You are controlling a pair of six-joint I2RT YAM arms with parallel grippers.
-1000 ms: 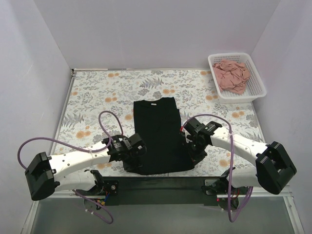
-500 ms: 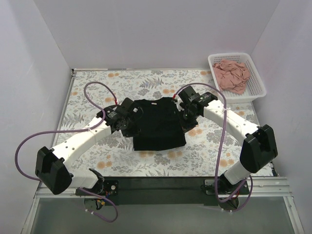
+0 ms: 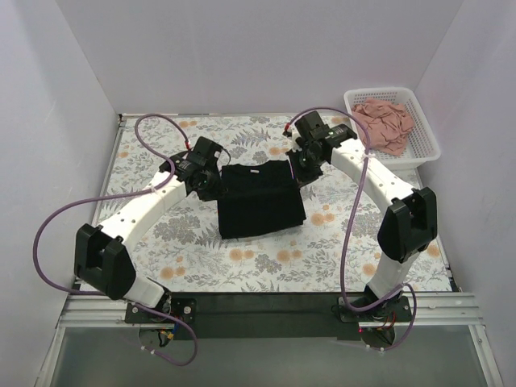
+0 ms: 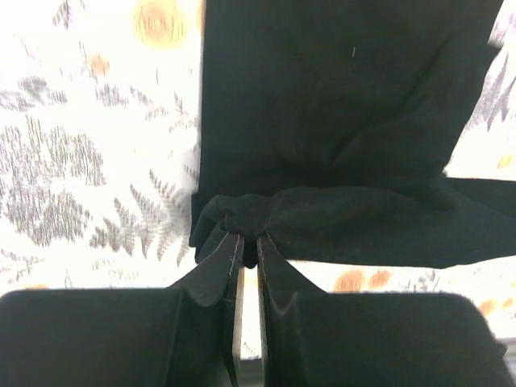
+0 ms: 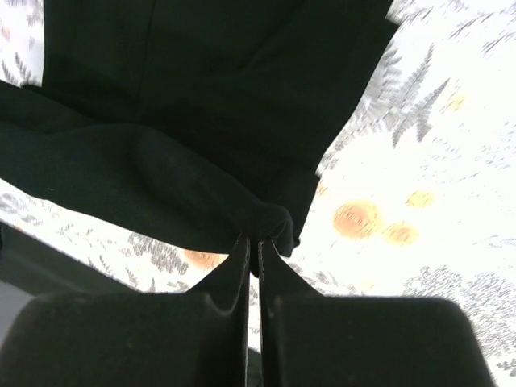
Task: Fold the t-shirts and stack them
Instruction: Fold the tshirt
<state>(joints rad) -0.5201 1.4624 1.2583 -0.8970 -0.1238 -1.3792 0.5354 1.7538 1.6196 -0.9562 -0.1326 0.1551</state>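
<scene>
The black t-shirt [image 3: 262, 208] lies in the middle of the flowered table, being doubled over on itself, its near edge now a fold. My left gripper [image 3: 219, 185] is shut on a bunched corner of its cloth [image 4: 339, 121] at the far left, the fingertips [image 4: 248, 239] pinching the fabric well above the table. My right gripper [image 3: 297, 171] is shut on the matching corner at the far right; in the right wrist view the gripper [image 5: 254, 242] nips a knot of black cloth [image 5: 201, 97]. The dusty-pink t-shirt [image 3: 385, 125] is crumpled in the basket.
A white lattice basket [image 3: 428, 153] stands at the far right corner, against the right wall. White walls enclose the table on the left, back and right. Both arms arch over the table's sides, purple cables looping above them.
Both grippers have carried the black t-shirt's near hem from the table's near edge towards its far end, folding the shirt in half. The grips have stayed shut throughout.
</scene>
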